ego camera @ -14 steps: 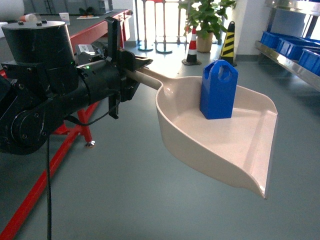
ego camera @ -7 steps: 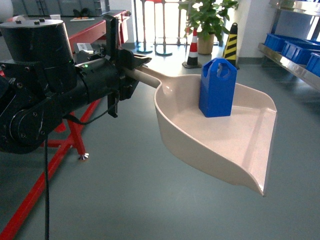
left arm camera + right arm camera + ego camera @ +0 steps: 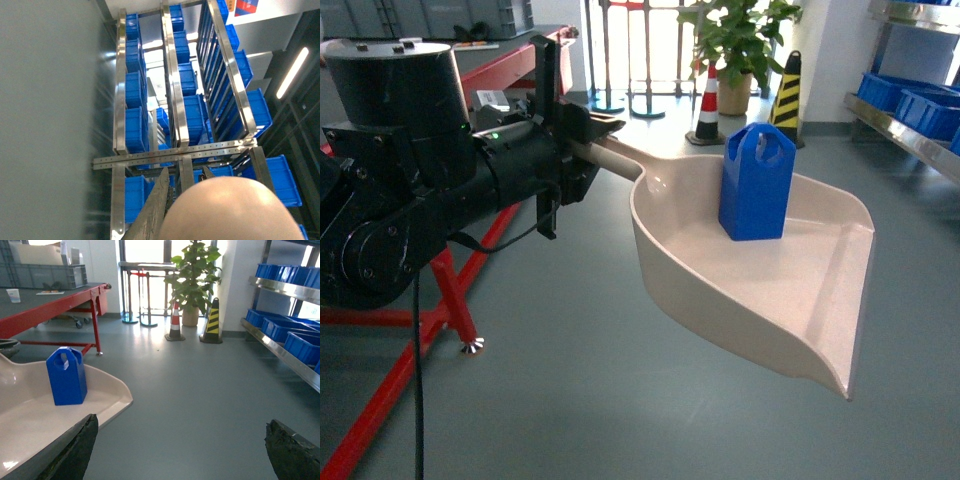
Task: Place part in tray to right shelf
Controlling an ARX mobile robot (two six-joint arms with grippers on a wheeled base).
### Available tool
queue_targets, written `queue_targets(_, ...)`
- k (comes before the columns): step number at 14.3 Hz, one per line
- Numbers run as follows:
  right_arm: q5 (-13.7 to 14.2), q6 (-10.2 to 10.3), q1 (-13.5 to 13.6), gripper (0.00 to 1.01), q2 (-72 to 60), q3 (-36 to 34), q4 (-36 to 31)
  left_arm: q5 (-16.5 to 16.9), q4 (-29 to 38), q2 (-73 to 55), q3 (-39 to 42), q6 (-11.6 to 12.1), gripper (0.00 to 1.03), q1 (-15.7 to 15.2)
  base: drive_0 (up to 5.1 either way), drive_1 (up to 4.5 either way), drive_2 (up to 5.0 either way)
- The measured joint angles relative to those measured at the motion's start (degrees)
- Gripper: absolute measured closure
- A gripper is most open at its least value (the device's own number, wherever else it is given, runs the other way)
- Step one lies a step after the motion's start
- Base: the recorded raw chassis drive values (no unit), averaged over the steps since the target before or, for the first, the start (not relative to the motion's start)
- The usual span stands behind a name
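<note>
The blue part [image 3: 757,182] stands upright toward the back of the beige tray [image 3: 760,300], which hangs in the air over the floor. My left gripper [image 3: 582,138] is shut on the tray's handle [image 3: 615,158]. In the left wrist view the handle's rounded end [image 3: 225,210] fills the space between the gripper's [image 3: 186,175] fingers [image 3: 155,210]. My right gripper [image 3: 181,432] is open and holds nothing, just right of the tray [image 3: 45,415] and part [image 3: 66,376]. The steel right shelf [image 3: 910,138] runs along the right wall, apart from the tray.
Blue crates [image 3: 910,100] sit on the shelf [image 3: 285,352]. A red-framed table [image 3: 450,300] stands at left, its leg close under my left arm. A red-white cone [image 3: 706,85], a yellow-black cone [image 3: 785,85] and a potted plant [image 3: 735,40] stand at the back. Grey floor lies beneath.
The background has slid: the red table leg moved left and down in view and the shelf edged right. Tray, part and left gripper keep the same pose.
</note>
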State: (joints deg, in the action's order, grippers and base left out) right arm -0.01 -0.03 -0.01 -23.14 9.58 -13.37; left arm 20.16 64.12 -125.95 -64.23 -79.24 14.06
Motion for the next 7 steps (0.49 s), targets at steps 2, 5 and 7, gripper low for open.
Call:
queue_targets(2,-0.02,0.00,0.00,0.03,-0.02,0.02,-0.15,-0.07,-0.04,0.00,-0.02,-0.02,0.91,-0.04,-0.1,4.12,-4.2)
queue_targets(5,0.00,0.00,0.00,0.03,0.00,0.00,-0.07,-0.02,0.31,0.00,-0.02,-0.02,0.91,-0.02,0.1,4.27,-4.1)
queue_targets(7,0.00,0.00,0.00,0.03,0.00,0.00,-0.07,-0.07,-0.02,0.00,-0.02,-0.04,0.91,0.00,0.1,4.27,-4.1)
